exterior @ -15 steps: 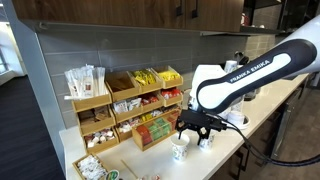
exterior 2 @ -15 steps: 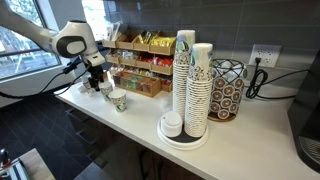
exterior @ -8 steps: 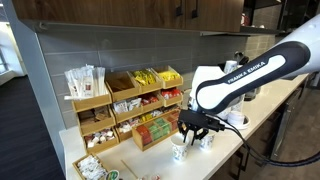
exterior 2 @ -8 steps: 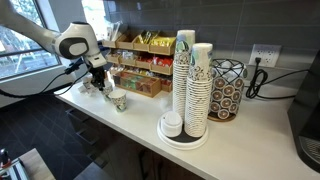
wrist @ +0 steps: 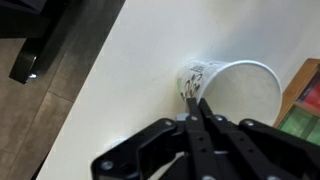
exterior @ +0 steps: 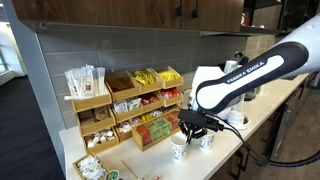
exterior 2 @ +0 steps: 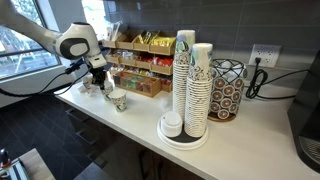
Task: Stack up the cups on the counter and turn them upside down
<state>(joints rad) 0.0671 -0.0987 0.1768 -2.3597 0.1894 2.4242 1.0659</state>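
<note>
We list: pincer (wrist: 197, 103) closed tight, pinching the rim wall of one cup (wrist: 240, 95), upright on the tabletop (wrist: 130, 80) near its front edge; second cup (exterior 2: 118, 100) standing apart, closer to that edge

Exteriors at opposite counter (exterior 2: 250, 135) ends; wrist overhead.

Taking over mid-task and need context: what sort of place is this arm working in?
Probably an office break room or coffee station: tiered wooden snack racks stocked with packets, tall columns of stacked paper cups, and a wire basket of what look like pods, all on a long counter.
</note>
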